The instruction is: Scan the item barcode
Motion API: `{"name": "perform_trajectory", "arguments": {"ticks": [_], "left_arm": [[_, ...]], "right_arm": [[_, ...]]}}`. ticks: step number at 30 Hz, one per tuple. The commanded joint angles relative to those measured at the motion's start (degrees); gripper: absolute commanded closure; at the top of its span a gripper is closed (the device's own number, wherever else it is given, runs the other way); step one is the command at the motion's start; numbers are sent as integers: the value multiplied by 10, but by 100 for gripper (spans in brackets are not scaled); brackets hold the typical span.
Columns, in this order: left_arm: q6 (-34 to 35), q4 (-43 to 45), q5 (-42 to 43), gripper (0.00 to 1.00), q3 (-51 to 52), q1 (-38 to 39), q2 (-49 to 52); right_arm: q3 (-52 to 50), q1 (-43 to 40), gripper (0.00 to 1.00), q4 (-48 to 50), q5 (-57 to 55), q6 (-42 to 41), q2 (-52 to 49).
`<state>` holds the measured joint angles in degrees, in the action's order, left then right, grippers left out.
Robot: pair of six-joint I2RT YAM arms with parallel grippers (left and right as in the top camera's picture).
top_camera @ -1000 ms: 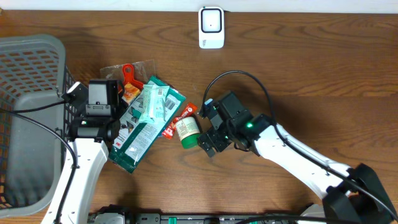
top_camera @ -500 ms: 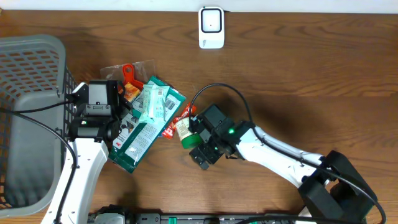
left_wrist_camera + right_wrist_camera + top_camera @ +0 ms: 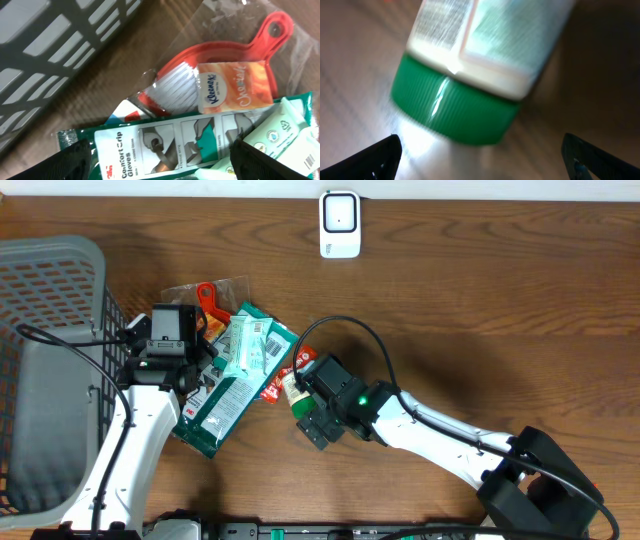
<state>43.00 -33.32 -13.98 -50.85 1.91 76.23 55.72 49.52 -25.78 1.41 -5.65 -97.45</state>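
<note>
A small white bottle (image 3: 293,387) with a green cap lies on its side on the table, at the right edge of a pile of packets. My right gripper (image 3: 312,423) is open just beyond the cap end. In the right wrist view the bottle (image 3: 490,45) fills the top, with the green cap (image 3: 452,110) toward me and above the gap of my gripper (image 3: 481,160), touching neither finger. My left gripper (image 3: 160,162) hangs open over a green gloves pack (image 3: 165,145). The white scanner (image 3: 339,223) stands at the table's far edge.
The pile holds the gloves pack (image 3: 222,398), a mint wipes pack (image 3: 250,345), an orange Kleenex pack (image 3: 235,85), a red dustpan with brush (image 3: 225,50) and a red wrapper (image 3: 296,366). A grey basket (image 3: 50,270) stands at the left.
My right arm has slid left across the table until its open jaws reached the bottle's cap end. My left arm has shifted a little down and to the right over the pile.
</note>
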Motion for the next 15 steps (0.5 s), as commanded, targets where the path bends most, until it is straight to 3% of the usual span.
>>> {"name": "perform_trajectory", "arguments": {"ticks": [1,15], "left_arm": [[-8,7,0,12,4,-3,5],[-8,11,-4,11,4,-3,5]], "right_arm": [[14,4,1,17,-40,-24,0],[14,28,1,42,2,-68,0]]}}
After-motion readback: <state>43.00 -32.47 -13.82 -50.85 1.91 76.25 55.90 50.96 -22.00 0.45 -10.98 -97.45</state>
